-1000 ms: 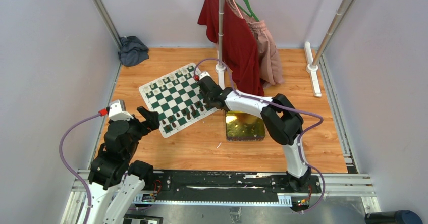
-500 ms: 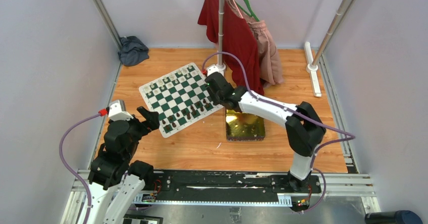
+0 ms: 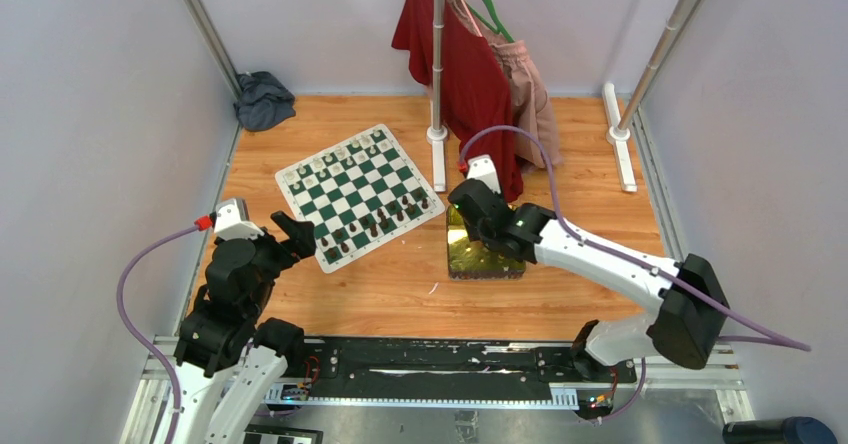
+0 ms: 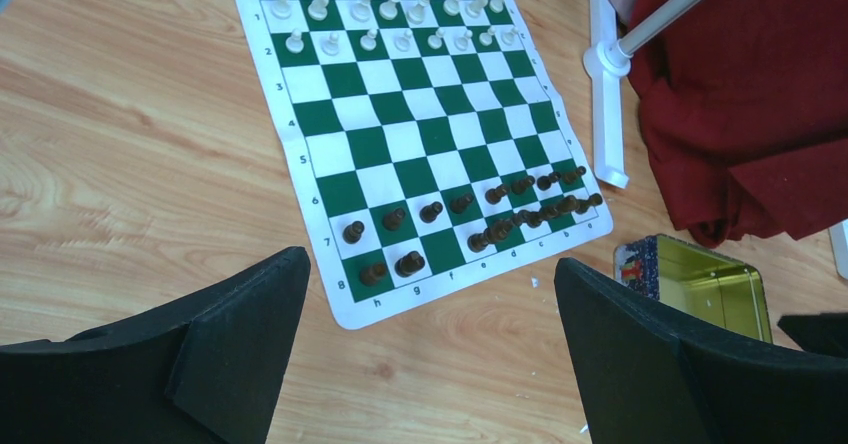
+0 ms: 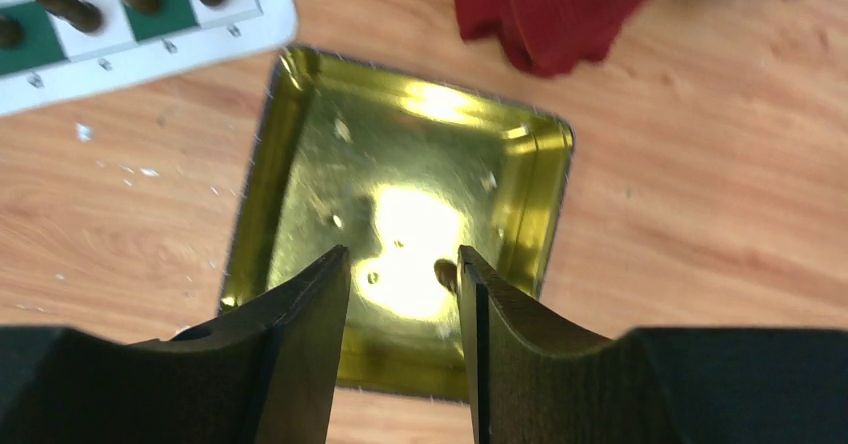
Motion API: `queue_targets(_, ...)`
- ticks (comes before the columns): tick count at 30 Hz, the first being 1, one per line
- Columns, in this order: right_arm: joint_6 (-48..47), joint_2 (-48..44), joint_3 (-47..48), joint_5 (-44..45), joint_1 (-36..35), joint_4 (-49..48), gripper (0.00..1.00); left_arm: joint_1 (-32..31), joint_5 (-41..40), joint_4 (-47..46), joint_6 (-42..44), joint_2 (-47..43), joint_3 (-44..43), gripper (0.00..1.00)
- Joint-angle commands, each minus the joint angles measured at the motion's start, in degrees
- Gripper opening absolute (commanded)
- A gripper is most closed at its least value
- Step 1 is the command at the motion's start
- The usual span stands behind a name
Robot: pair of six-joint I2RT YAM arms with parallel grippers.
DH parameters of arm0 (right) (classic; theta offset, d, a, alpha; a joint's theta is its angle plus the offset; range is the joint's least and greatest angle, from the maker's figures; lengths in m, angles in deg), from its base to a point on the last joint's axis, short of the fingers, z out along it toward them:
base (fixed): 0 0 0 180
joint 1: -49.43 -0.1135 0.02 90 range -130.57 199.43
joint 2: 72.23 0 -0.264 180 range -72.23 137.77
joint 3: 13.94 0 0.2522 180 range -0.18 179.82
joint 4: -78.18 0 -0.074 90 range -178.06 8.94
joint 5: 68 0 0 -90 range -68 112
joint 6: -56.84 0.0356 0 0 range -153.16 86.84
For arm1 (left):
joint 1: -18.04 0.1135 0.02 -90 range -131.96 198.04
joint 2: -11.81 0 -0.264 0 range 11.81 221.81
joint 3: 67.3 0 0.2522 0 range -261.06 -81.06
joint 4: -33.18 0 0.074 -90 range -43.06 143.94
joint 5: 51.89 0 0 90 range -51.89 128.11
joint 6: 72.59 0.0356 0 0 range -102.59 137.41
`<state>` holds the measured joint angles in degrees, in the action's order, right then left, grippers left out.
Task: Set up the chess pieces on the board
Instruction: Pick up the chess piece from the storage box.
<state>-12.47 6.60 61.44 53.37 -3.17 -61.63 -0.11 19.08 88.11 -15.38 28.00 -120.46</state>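
The board (image 3: 355, 194) lies tilted on the wooden floor. Cream-white chess pieces (image 4: 400, 14) fill its two far rows, and dark brown ones (image 4: 431, 210) stand along its two near rows. My right gripper (image 3: 468, 209) hovers over the gold tin (image 3: 495, 259), off the board's right corner. In the right wrist view this gripper (image 5: 402, 254) is open with nothing between its fingers. A small dark thing (image 5: 445, 274) lies in the tin (image 5: 330, 194) beside one fingertip. My left gripper (image 4: 430, 264) is wide open and empty, short of the board's near corner (image 4: 350, 309).
A clothes stand's pole and base (image 3: 437, 134) stand just behind the board's right side, with a red garment (image 3: 470, 74) and a pink one (image 3: 530, 94) hanging on it. A dark cloth (image 3: 263, 99) lies at the back left. Another pole base (image 3: 620, 134) is at the right.
My right arm has drawn back from the board's right edge to above the tin, and its jaws have opened wider. The left arm has not moved.
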Motion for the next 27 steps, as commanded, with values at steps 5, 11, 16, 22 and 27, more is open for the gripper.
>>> queue_targets(5,12.42,-9.20,-9.68,5.38,-1.28,8.85,0.49,-0.33,1.31,-0.94,1.18,0.10,0.69,1.00)
queue_targets(11,16.18,-10.78,-13.08,4.68,-1.28,9.38,0.50,-0.33,1.52,-0.98,1.18,0.38,0.68,1.00)
queue_targets(16,17.60,-10.71,-15.32,3.98,-1.23,8.22,0.52,-0.39,1.71,-1.00,1.26,0.76,0.59,1.00)
queue_targets(22,16.89,-10.10,-17.50,2.44,-0.39,4.33,0.52,-0.48,1.55,-0.92,1.26,0.78,0.68,1.00)
queue_targets(27,14.83,-8.14,-18.21,0.70,1.72,0.82,0.52,-0.48,1.45,-0.96,1.28,1.19,0.69,1.00)
